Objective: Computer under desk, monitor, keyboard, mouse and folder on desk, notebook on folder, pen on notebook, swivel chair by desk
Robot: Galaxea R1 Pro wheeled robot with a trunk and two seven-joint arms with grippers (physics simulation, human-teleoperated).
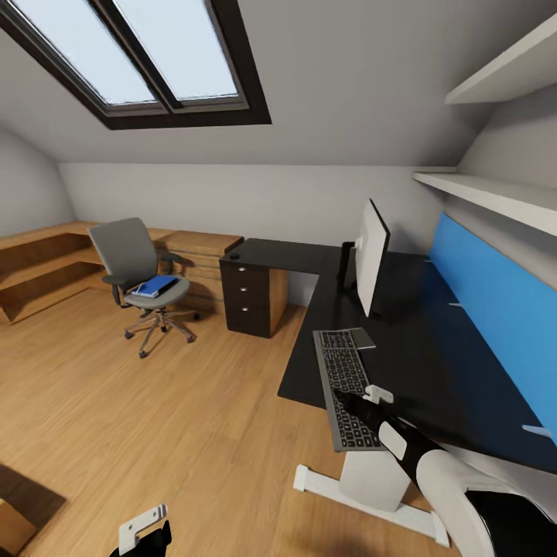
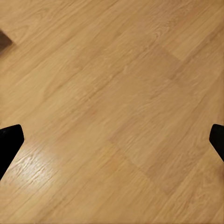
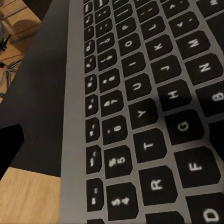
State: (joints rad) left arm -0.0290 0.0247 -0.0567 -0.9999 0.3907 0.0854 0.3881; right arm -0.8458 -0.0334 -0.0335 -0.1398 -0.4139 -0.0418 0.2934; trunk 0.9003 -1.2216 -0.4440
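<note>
While the right end effector (image 1: 346,399) touches the keyboard (image 1: 346,377), its spread stays unclear.

desk (image 1: 433,363): monitor (image 1: 373,255) upright mid-top, keyboard (image 1: 345,387) overhanging its front edge, flat grey square (image 1: 362,338) touching keyboard | floor (image 1: 139,418): swivel chair (image 1: 143,282), desk pedestal (image 1: 371,483)

The right arm reached forward and up from the lower right of the head view, its white forearm narrowing to a black wrist, and the right gripper (image 1: 346,399) pointed away from the body. The left gripper (image 2: 112,140) hung low, its two dark fingertips (image 2: 9,144) spread wide apart
</note>
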